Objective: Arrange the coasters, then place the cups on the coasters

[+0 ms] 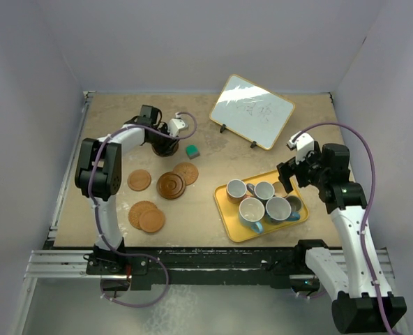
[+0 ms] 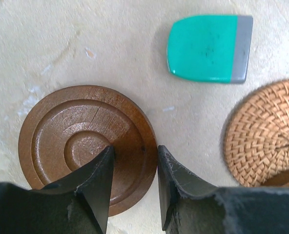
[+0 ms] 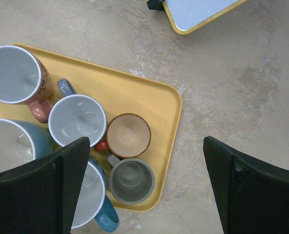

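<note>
Risk first: the left hand has only the rim of the dark coaster. With so shallow a bite, that flat disc could well tip or slide out on the lift. A swing to the side might nudge the teal block or the woven coaster, both near.

The fingers are narrow, one over the disc's face and one at its edge. Whether they are truly clamped, I cannot tell. The coaster lies flat on the tabletop, left of centre.

The right hand gapes wide and holds nothing, hanging over the cups crowded in the yellow tray.
</note>
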`<move>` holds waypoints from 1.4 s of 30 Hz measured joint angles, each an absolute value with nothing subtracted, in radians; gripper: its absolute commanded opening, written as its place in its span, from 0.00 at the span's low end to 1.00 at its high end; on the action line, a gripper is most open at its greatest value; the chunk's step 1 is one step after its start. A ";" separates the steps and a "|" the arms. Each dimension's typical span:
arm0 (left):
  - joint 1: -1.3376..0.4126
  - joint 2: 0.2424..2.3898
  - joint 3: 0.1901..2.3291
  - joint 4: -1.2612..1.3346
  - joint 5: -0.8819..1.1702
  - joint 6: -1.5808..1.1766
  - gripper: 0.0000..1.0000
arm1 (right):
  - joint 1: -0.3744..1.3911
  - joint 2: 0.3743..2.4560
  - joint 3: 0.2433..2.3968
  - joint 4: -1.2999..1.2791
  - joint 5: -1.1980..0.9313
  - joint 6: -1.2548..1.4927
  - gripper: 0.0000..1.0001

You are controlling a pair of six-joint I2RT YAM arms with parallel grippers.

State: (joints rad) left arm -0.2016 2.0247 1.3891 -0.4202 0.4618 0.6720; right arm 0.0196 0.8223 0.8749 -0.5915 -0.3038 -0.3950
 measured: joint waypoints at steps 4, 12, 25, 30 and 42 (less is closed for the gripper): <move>-0.219 2.062 1.439 -0.415 0.472 0.646 0.31 | 0.020 0.831 0.875 -0.590 -0.302 -0.397 1.00; -0.273 2.111 1.517 -0.413 0.469 0.610 0.34 | 0.020 0.831 0.875 -0.591 -0.302 -0.397 1.00; -0.282 1.866 1.367 -0.443 0.476 0.570 0.72 | 0.020 0.822 0.875 -0.593 -0.305 -0.397 1.00; -0.282 1.672 1.211 -0.438 0.478 0.641 0.74 | 0.020 0.816 0.875 -0.593 -0.305 -0.398 1.00; -0.303 1.651 0.966 -0.456 0.395 0.773 0.73 | 0.020 0.816 0.875 -0.593 -0.305 -0.404 1.00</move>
State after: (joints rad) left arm -0.3027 1.6508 0.9665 -0.4564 0.3946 0.7734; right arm 0.0196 0.8162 0.8749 -0.5934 -0.3050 -0.4042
